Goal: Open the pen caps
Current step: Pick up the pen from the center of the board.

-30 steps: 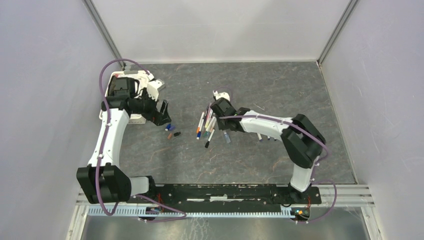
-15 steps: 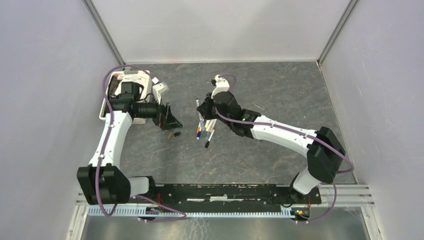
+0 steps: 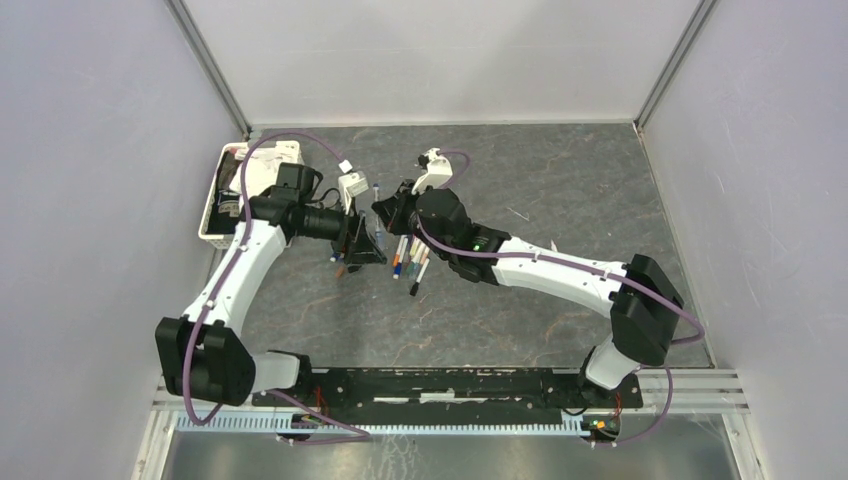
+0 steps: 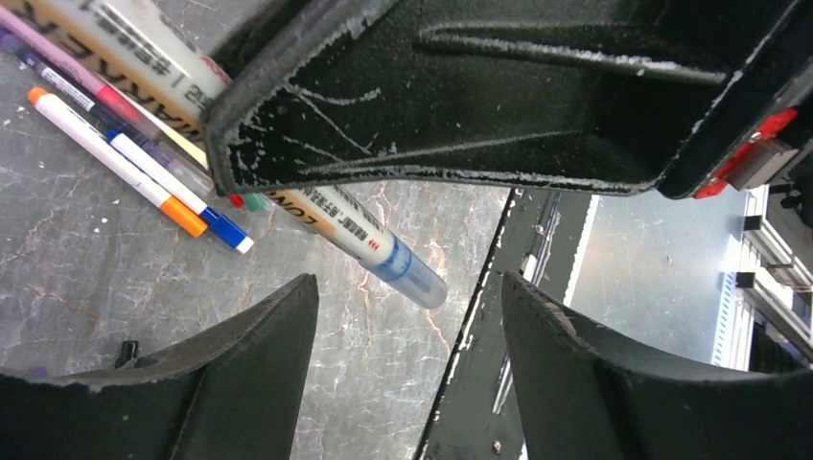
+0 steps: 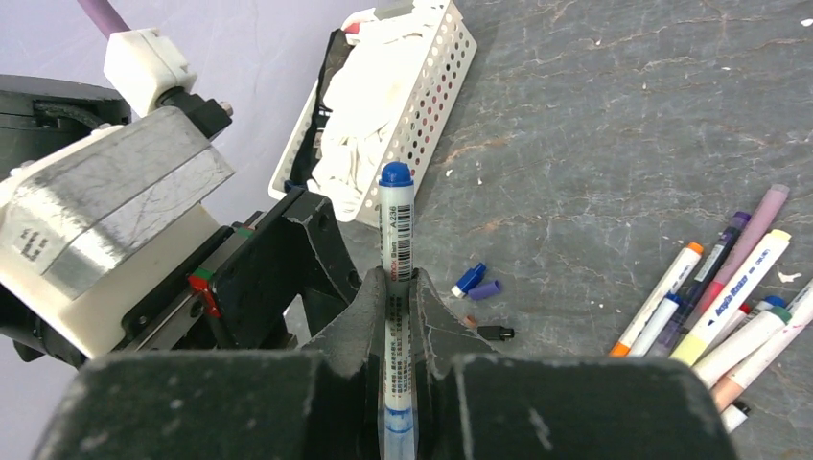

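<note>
I've swung my left gripper over from the tray, spread wide, toward the pen clenched in my right gripper; its blue cap is apparently not yet caught.

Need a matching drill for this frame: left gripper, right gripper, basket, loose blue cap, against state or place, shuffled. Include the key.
Things
1. left gripper
2. right gripper
3. basket
4. loose blue cap

States or places
A. shut on a pen
B. lying on the table beside a purple cap
C. open
D. holding white cloth

Pairs: 1-C, 2-A, 3-D, 4-B
</note>
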Action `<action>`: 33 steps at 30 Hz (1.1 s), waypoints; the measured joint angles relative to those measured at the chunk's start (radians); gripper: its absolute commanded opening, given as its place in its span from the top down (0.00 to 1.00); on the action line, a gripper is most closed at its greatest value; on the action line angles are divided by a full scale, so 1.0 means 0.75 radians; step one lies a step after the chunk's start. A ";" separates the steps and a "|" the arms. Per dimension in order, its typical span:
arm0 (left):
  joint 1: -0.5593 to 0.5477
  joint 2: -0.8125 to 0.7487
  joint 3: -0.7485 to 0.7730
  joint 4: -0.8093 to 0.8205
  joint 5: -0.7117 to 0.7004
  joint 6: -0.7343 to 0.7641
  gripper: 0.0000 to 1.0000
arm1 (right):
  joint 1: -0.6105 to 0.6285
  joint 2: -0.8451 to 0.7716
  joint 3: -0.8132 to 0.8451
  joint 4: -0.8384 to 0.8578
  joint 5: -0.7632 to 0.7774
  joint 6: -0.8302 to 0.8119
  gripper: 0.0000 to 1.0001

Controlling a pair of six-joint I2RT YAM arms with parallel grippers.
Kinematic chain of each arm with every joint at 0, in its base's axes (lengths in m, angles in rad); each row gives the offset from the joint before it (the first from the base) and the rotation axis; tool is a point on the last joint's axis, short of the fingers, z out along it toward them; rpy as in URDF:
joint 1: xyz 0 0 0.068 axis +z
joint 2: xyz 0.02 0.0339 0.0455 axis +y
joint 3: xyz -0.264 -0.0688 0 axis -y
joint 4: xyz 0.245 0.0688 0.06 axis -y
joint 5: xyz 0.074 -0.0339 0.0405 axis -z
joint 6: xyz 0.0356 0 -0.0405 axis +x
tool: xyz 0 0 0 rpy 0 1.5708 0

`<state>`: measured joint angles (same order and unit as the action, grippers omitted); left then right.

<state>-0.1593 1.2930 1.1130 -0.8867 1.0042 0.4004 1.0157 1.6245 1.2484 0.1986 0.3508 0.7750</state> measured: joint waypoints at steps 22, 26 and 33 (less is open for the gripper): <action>-0.006 0.008 -0.002 0.031 -0.214 -0.012 0.98 | -0.013 -0.006 -0.053 0.049 -0.006 0.057 0.58; -0.006 -0.040 -0.014 0.027 -0.380 0.166 0.98 | -0.101 -0.015 -0.053 -0.045 -0.225 0.041 0.45; -0.012 -0.192 -0.158 -0.021 -0.664 0.555 0.98 | -0.322 0.041 0.116 -0.343 -0.642 -0.089 0.31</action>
<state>-0.1684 1.1488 0.9943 -0.9024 0.5060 0.8169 0.7738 1.6550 1.3354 -0.0586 -0.1307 0.7082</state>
